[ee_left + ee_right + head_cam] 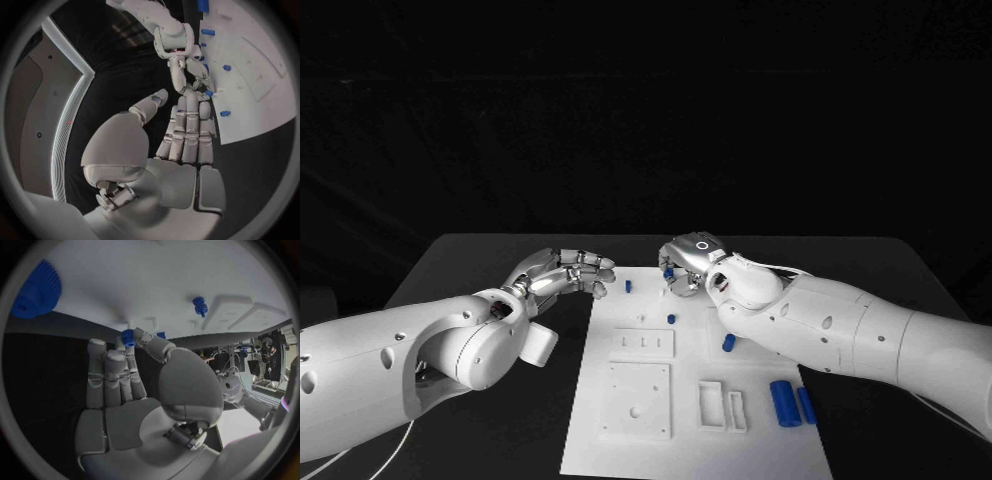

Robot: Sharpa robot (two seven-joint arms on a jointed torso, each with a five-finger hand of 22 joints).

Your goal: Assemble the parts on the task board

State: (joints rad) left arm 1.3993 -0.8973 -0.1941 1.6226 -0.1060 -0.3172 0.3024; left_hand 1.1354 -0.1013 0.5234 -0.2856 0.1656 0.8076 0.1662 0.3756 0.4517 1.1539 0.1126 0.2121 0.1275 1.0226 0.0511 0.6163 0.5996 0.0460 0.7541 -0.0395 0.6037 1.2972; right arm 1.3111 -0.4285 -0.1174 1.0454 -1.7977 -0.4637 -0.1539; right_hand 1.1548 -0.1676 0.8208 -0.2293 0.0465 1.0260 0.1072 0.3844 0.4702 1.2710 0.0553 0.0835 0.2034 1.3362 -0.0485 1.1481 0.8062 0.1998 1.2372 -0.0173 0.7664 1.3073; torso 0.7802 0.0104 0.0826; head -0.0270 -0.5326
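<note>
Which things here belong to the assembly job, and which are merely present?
Belonging to the job:
task board
blue cylinders
small blue pegs
blue gear
right hand, at a blue part
left hand

Merely present:
black table

Matt white task board (625,420), glossy blue parts (785,402)

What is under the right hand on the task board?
Under the right hand, a small blue part shows at its fingertips, over the far end of the white task board. The hand covers the board beneath, so whether the part is seated cannot be told.
</note>
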